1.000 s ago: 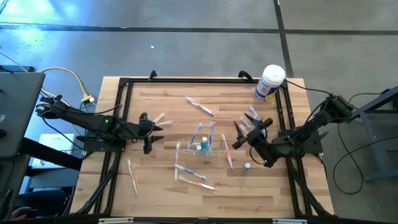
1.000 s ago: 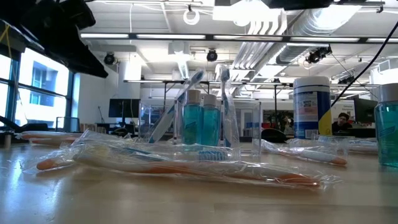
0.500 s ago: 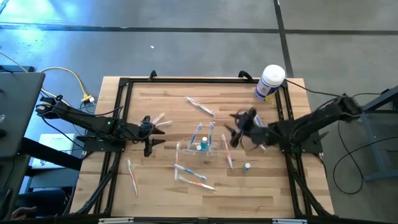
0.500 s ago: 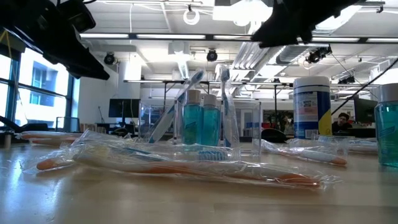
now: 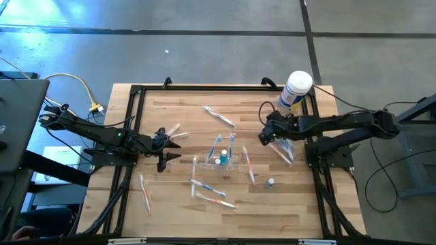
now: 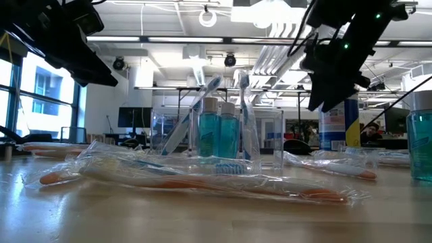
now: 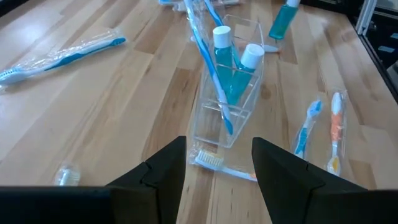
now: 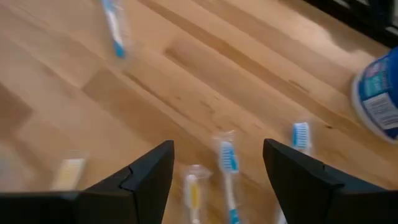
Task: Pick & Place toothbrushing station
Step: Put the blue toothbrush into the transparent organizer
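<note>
clear holder mid-bench, both tools empty

the toothbrushing station [image 5: 221, 160] is a glassy, faint-edged clear plastic holder sitting at the centre of the pale wood-plank bench [image 5: 184, 211]. two small bottles of teal liquid with white caps [image 7: 233, 68] stand inside it, along with upright toothbrushes in thin film sleeves. in the low view its walls almost vanish against the room behind, and crinkled see-through wrappers in front hide its base.

the left tool [image 5: 163, 144] hangs just off the holder at 9 o'clock, its dark blunt fingers spread with nothing between them. the right tool [image 5: 264, 134] sits toward 2 o'clock from the holder, fingers parted and empty, above wrapped brushes; its wrist view is soft in parts, but those brushes show plainly with blue and yellow bristles.

a round white canister with a blue label [image 5: 296, 90] stands at the bench's 1 o'clock corner, against the black metal frame; its print cannot be read. loose sleeved toothbrushes [image 5: 209, 195] lie scattered from 5 to 7 o'clock of the holder, and a small capped bottle [image 5: 270, 182] stands at 4 o'clock.
</note>
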{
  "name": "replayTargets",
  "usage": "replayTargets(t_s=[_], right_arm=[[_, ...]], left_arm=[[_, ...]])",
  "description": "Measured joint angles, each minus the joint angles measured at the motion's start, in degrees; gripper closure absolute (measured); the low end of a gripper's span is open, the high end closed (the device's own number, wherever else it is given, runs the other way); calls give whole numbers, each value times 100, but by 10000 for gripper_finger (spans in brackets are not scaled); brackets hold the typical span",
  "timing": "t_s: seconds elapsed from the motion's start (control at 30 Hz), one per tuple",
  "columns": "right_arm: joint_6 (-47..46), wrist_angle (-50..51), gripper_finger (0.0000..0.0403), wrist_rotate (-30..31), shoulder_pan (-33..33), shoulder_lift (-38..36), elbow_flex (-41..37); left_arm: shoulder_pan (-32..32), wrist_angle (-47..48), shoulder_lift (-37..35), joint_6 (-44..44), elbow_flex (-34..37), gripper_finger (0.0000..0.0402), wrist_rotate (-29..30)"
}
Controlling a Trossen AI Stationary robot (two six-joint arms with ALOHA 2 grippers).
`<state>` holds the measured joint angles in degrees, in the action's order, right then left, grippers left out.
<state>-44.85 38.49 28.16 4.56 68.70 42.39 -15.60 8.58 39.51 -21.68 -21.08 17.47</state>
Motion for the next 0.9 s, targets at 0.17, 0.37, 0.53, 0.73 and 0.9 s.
replayTargets(t_s=[0.17, 0.37, 0.53, 0.73, 0.9], right_arm=[[41, -35, 164, -241, 15, 515, 0], [-32, -172, 164, -313, 40, 1098, 0], [-76, -277, 164, -438, 305, 1357, 0], [-13, -279, 164, -491, 654, 1584, 0], [6, -320, 164, -777, 765, 1805, 0]], left_arm=[[-4, -32, 159, -225, 0, 225, 2], [-9, -256, 597, -239, -2, 225, 2], [-9, -796, 1093, -239, -2, 225, 3], [-9, -1386, 1611, -237, -2, 225, 4], [-9, -1498, 1852, -237, -2, 225, 4]])
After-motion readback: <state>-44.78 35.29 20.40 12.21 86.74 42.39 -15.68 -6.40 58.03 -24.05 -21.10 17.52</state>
